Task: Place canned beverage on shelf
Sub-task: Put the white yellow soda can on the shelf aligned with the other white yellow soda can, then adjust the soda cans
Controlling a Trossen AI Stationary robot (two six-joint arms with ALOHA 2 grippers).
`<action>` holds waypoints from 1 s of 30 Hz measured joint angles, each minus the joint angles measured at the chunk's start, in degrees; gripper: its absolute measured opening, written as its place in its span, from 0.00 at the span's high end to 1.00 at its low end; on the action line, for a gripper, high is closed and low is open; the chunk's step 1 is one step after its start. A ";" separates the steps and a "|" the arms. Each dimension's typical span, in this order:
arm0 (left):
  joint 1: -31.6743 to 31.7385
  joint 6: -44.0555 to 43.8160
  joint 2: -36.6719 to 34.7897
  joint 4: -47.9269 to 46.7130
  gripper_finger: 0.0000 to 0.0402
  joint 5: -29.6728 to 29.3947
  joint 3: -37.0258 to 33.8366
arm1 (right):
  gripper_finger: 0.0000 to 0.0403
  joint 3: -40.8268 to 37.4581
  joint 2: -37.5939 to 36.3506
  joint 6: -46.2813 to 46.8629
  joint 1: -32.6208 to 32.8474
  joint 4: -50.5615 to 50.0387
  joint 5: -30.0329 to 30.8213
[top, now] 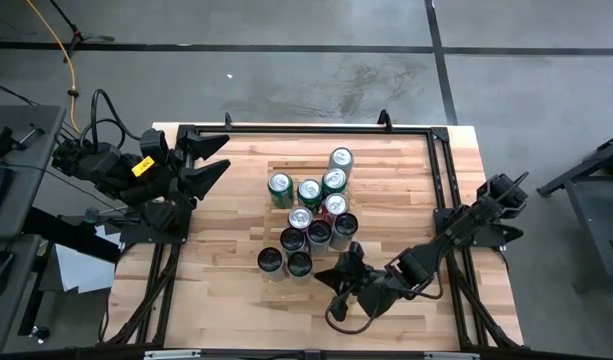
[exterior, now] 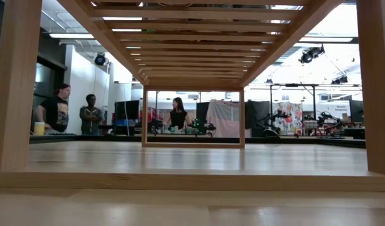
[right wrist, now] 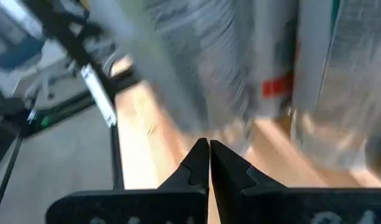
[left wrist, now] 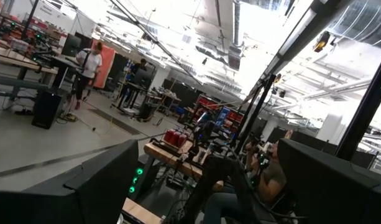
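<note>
cans [top: 311, 215]: upright cluster on the shelf [top: 386, 160] at frame centre, long axes vertical; right gripper [top: 354, 252], fingers pressed together and empty, just beside and lower right of them; left gripper [top: 218, 158], fingers spread, well apart at upper left.

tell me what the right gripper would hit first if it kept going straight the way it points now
Most likely the cluster of upright silver-topped cans just ahead. The right gripper, jaws shut, points at the blurred can bodies filling its wrist view, with only a strip of pale butcher-block tabletop between. Which can comes first is unclear.
</note>
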 joint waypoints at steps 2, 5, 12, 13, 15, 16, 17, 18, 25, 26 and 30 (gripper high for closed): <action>0.01 -0.02 0.00 0.00 0.06 0.00 0.00 | 1.00 0.00 -0.98 0.17 1.09 -2.39 -1.28; 0.00 -0.02 0.02 0.02 0.06 0.00 0.00 | 1.00 0.00 -3.03 2.08 3.29 -8.07 -2.77; 0.00 -0.02 0.02 -0.20 0.06 0.00 0.00 | 1.00 0.00 -8.66 16.08 7.91 -27.66 4.60; 0.02 -0.02 0.01 -0.20 0.06 0.00 0.00 | 1.00 0.00 -9.62 18.27 8.12 -30.48 5.97; 0.00 -0.09 0.00 -0.17 0.06 0.00 0.00 | 1.00 0.00 -11.42 21.94 7.98 -35.82 8.09; 0.02 -0.09 0.00 -0.13 0.06 0.00 0.00 | 1.00 0.00 -12.40 23.24 7.74 -38.33 9.06; 0.00 -0.07 0.00 -0.13 0.06 0.00 0.00 | 1.00 0.00 -13.46 24.32 7.20 -40.42 9.83; 0.02 -0.08 0.01 -0.06 0.06 0.00 0.00 | 1.00 0.00 -14.51 25.12 6.52 -42.09 10.66; 0.02 -0.07 0.00 0.00 0.06 0.00 0.00 | 1.00 0.00 -22.67 21.76 -1.09 -47.45 14.15; 0.01 -0.04 0.01 0.00 0.06 0.00 0.00 | 1.00 0.00 -23.84 19.89 -2.41 -46.92 14.03; 0.01 -0.04 0.01 0.01 0.06 0.00 0.00 | 1.00 0.00 -28.09 10.85 -7.81 -41.42 8.60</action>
